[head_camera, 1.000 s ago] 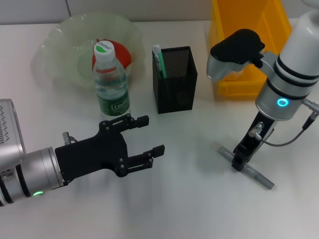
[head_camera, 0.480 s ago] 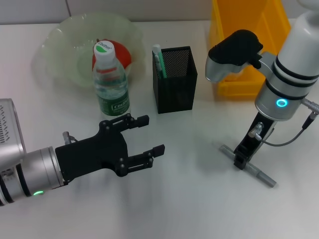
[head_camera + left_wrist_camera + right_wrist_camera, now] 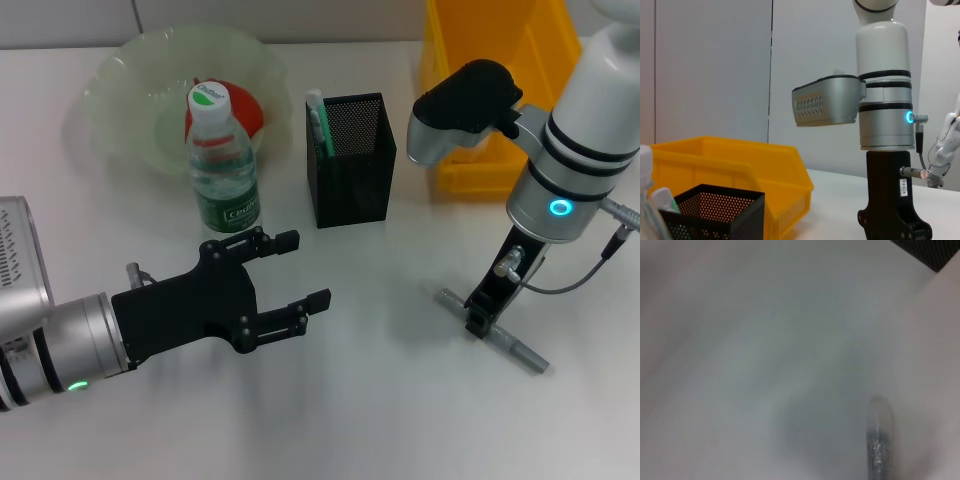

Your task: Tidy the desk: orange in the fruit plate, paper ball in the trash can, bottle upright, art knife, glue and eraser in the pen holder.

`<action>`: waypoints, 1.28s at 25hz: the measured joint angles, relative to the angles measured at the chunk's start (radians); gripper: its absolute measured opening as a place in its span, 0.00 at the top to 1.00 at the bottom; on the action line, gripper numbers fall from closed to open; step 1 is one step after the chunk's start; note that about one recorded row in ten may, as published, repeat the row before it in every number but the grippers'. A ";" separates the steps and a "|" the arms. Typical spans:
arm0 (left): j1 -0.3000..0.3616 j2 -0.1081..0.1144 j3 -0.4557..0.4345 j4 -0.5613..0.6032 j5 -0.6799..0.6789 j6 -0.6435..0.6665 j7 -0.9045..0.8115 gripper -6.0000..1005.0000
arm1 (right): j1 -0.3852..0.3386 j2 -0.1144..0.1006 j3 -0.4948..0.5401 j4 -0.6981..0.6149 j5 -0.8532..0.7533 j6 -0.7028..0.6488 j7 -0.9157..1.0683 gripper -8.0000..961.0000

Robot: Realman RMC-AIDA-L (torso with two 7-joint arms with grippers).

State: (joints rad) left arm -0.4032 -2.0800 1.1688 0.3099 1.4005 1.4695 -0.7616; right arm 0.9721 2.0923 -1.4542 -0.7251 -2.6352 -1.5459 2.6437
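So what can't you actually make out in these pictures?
- Inside of the trash can: head view, cut off by the edge and the right arm.
- Right tool: its tips cover the glue's middle; grip unclear.
- Orange: half hidden by the bottle.
- Paper ball, eraser: unseen.

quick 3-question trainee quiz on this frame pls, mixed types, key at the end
1. True or false: the bottle lies on its side on the desk.
2. Which item sits in the fruit plate? A) paper ball B) orange C) eraser
3. Fill in: the right gripper is down on the ____, which lies flat on the desk.

Key
1. False: it stands upright, cap up, in front of the fruit plate.
2. B: the orange shows behind the bottle.
3. glue: the grey stick. The art knife already stands in the pen holder; the left gripper hovers open near the bottle.
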 joint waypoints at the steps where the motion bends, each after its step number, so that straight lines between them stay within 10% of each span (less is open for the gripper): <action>1: 0.000 0.000 0.000 0.000 0.000 0.000 0.000 0.25 | -0.003 0.000 0.000 -0.006 0.000 0.001 0.000 0.85; 16: 0.000 0.000 -0.009 0.000 0.000 0.000 0.001 0.25 | -0.473 -0.009 0.136 -0.681 0.330 0.156 -0.178 0.85; 23: -0.006 0.000 -0.011 0.000 -0.005 -0.002 0.001 0.25 | -0.552 -0.011 0.309 -0.386 0.926 0.279 -0.744 0.85; 32: -0.017 0.000 -0.004 0.000 -0.011 -0.003 0.001 0.25 | -0.358 -0.008 0.458 0.273 1.311 0.286 -1.450 0.85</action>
State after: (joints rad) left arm -0.4202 -2.0800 1.1650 0.3098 1.3896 1.4669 -0.7608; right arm 0.6145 2.0843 -0.9966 -0.4522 -1.3246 -1.2602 1.1936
